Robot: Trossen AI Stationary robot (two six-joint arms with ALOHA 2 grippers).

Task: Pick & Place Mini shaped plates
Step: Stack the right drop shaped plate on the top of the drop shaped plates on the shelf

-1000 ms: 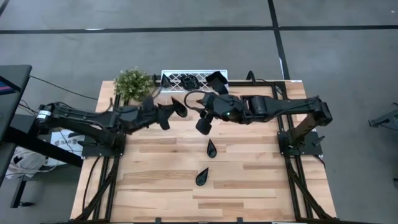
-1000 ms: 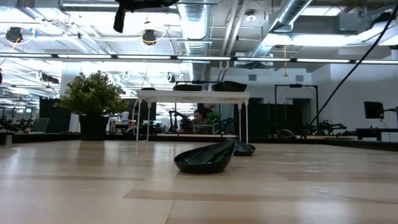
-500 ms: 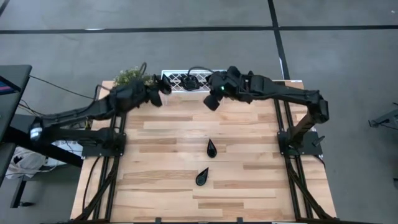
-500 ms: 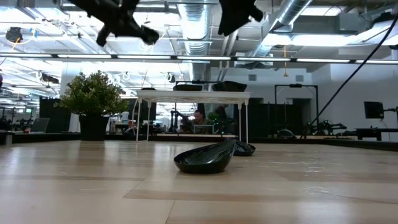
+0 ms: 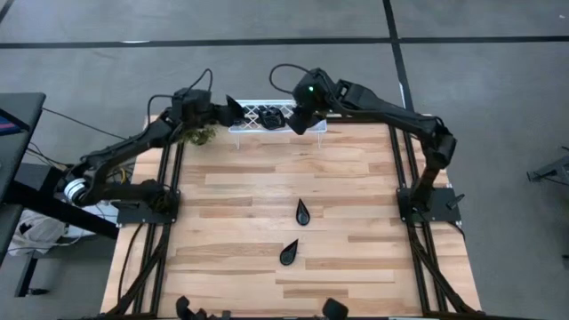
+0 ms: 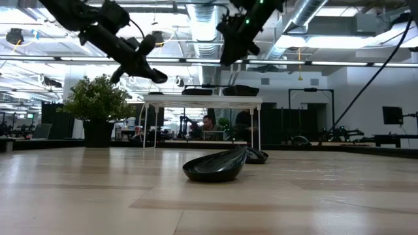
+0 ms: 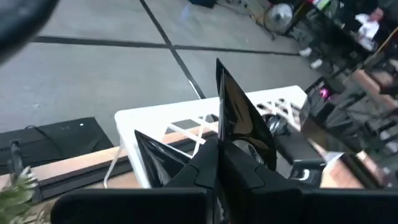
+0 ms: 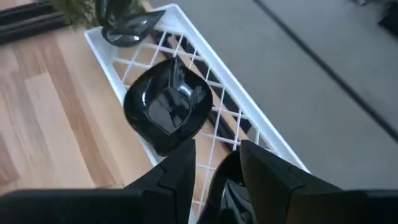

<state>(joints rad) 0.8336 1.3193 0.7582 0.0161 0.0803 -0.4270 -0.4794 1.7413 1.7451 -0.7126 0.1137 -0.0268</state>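
Left pincer (image 7: pixel 217 163) clenched on a plate (image 7: pixel 244 121), right pincer (image 8: pixel 214 165) part open and empty; lower the plate level over tray (image 8: pixel 217 134), then release.

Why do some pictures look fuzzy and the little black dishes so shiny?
Left wrist view: the room behind is smeared, and the black plate in the left gripper glints. Right wrist view: the square plate on the white tray mirrors light. Low view: the teardrop plate gleams under bright ceiling lamps.
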